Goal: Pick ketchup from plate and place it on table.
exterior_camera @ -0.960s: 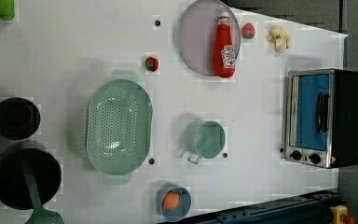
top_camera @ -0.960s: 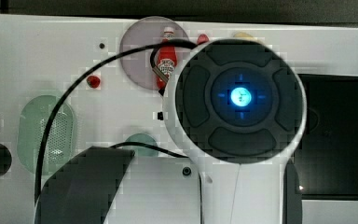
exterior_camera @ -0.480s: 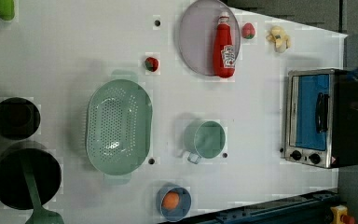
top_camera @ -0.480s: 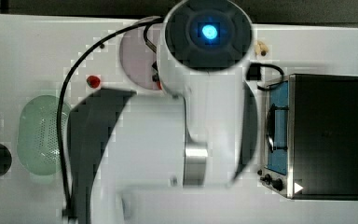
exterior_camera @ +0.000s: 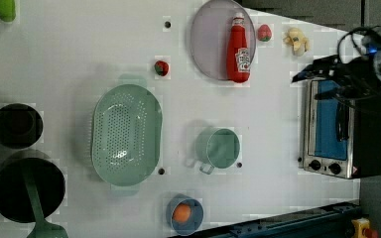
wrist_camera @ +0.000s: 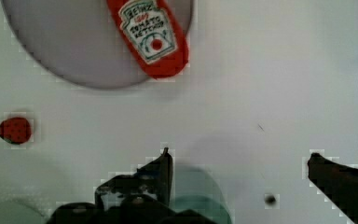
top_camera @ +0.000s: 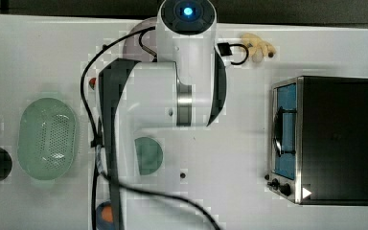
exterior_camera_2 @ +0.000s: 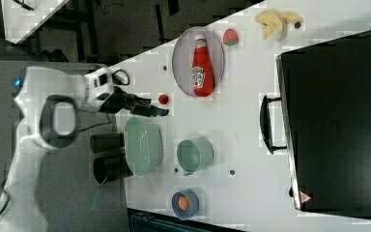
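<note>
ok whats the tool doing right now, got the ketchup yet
Tool: open, holding nothing, above the table. The ketchup lies on the plate, untouched.

The white counter (exterior_camera: 79, 49) carries the lilac plate (exterior_camera: 208, 44) near one edge, a green perforated basket (exterior_camera: 126, 135) mid-counter, a green cup (exterior_camera: 218, 148), a toaster oven (exterior_camera: 335, 131) and two strawberries (exterior_camera: 161, 68).

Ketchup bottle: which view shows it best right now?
The left view: the whole ketchup bottle lies on the plate, unobstructed. The right view shows it whole too, further off. The wrist view crops its cap end. In the top view the arm covers it.
</note>
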Robot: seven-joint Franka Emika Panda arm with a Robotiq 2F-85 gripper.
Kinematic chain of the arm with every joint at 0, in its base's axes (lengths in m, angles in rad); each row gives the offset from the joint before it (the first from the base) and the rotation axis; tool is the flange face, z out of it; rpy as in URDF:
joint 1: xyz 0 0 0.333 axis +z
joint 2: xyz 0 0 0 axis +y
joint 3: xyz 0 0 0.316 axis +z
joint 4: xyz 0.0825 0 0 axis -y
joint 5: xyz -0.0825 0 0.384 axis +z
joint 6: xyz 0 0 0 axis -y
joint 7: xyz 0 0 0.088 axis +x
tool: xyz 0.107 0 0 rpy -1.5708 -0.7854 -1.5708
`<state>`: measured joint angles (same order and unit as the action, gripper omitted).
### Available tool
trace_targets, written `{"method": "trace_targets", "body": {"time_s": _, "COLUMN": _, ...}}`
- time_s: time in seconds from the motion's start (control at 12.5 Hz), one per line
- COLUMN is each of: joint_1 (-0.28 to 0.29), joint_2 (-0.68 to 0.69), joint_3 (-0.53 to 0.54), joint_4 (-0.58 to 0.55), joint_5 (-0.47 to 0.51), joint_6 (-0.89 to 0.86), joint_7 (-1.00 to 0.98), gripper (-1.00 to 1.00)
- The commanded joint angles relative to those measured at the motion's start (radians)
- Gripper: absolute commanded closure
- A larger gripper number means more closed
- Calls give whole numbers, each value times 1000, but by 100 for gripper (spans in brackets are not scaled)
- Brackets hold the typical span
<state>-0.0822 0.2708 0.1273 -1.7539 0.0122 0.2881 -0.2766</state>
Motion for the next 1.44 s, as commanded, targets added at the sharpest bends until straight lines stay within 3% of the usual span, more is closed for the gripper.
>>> {"method": "trace_targets", "body": {"time_s": 0.08, "joint_1": -4, "joint_2": 36, "joint_3": -1, "joint_4": 5, "joint_5": 1, "joint_6": 141, "joint_7": -233, "gripper": -100}}
{"method": "trace_targets", "body": {"time_s": 0.4, "joint_1": 6, "joint_2": 157, "joint_3": -2, "joint_4": 6, "joint_5": 0, "joint_6": 339, "joint_7": -434, "gripper": -100}}
{"method": "trace_targets", "body": {"time_s": 1.44, "joint_1": 32, "joint_2": 457, "joint_3": -6, "joint_4": 18, "joint_5": -26, "joint_6": 700, "joint_7": -438, "gripper": -100}}
